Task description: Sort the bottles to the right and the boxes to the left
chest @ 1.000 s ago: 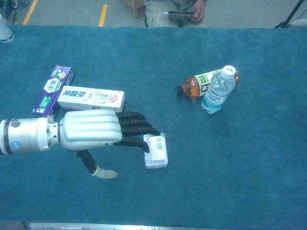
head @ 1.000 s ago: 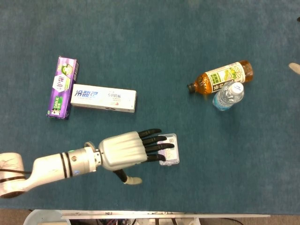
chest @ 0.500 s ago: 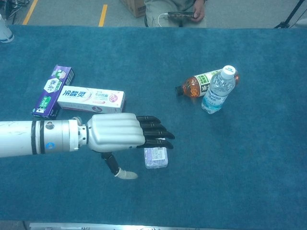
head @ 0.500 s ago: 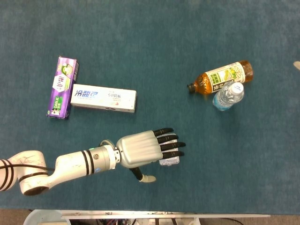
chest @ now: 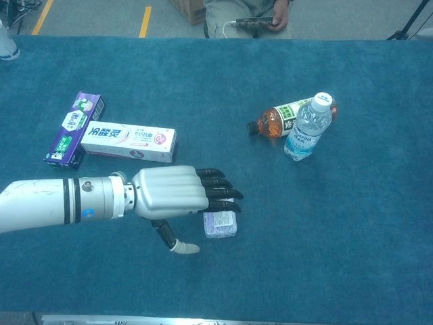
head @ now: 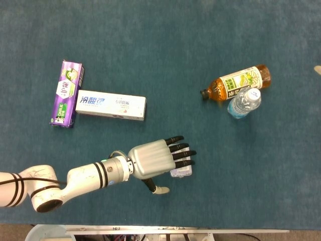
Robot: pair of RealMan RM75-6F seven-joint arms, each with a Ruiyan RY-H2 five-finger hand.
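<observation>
My left hand (head: 155,159) (chest: 176,196) lies flat over a small clear box with a white label (head: 183,172) (chest: 221,225). Its dark fingers (head: 180,150) stretch across the box's top and the thumb (chest: 177,244) hangs apart below, so the box is covered rather than gripped. On the left lie a purple box (head: 66,93) (chest: 73,128) and a white toothpaste box (head: 111,105) (chest: 128,141), touching each other. At the right, an amber tea bottle (head: 235,83) (chest: 276,120) lies on its side against an upright water bottle (head: 244,103) (chest: 308,128). Only the thumb tip of my right hand is in sight, at the right edge of the head view.
Blue cloth (head: 160,45) covers the whole table. A person holding a phone (chest: 254,20) stands beyond the far edge in the chest view.
My left hand has slid to the right over the small box and now covers most of it. The box and the other things have stayed put.
</observation>
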